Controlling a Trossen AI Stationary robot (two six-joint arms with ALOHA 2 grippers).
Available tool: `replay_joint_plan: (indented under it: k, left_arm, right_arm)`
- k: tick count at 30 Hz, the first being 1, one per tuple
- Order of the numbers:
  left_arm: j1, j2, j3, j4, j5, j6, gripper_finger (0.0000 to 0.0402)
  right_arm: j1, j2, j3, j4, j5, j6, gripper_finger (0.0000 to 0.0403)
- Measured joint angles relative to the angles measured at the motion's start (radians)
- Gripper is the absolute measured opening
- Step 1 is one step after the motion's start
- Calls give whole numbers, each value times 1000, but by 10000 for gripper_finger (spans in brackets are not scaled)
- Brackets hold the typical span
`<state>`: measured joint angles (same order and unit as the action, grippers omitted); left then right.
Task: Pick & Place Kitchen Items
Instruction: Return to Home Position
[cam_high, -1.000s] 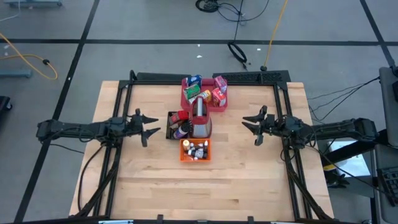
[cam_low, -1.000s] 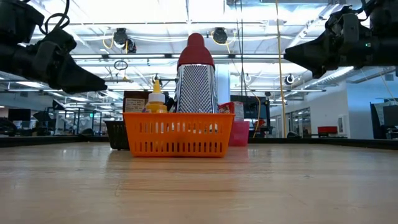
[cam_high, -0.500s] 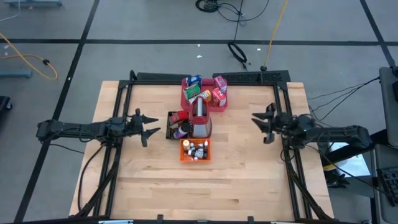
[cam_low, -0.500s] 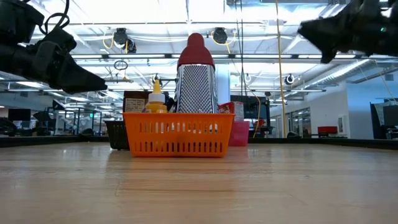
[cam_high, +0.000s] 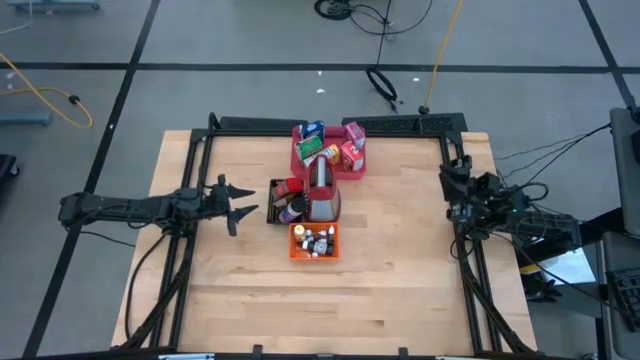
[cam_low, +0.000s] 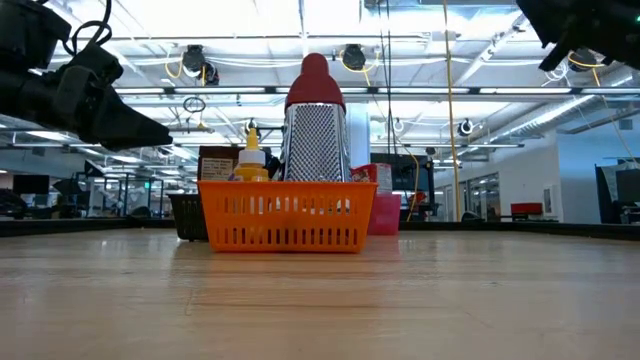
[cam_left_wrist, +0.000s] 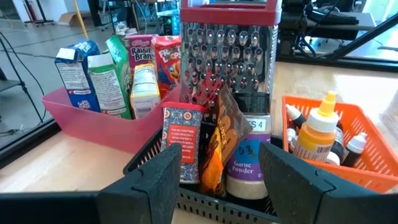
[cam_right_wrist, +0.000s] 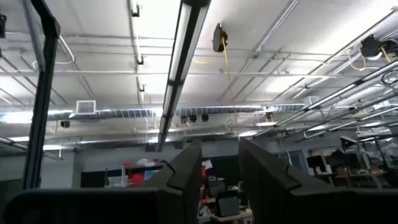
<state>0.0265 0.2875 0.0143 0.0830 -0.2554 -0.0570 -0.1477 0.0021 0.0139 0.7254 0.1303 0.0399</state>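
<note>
Right end effector (cam_high: 456, 185) aloft, empty

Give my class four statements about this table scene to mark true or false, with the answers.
1. The grater stands between the pink tray and the orange basket. True.
2. The left hand is shut on an item. False: it is open and empty, beside the black basket.
3. The cartons stand in the orange basket. False: they are in the pink tray; the orange basket holds small bottles.
4. The right hand points up at the ceiling. True.
</note>
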Motion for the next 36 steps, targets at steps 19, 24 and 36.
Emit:
replay_joint_plan:
  k: [19, 24, 36]
  left_arm:
    - [0, 1, 0, -3, 0, 0, 216]
    - [0, 1, 0, -3, -1, 0, 216]
    - [0, 1, 0, -4, -1, 0, 216]
  right_arm:
    - [12, 0, 0, -402, -236, 0, 100]
    - [12, -1, 0, -575, -309, 2, 100]
    - [12, 6, 0, -659, -311, 1, 100]
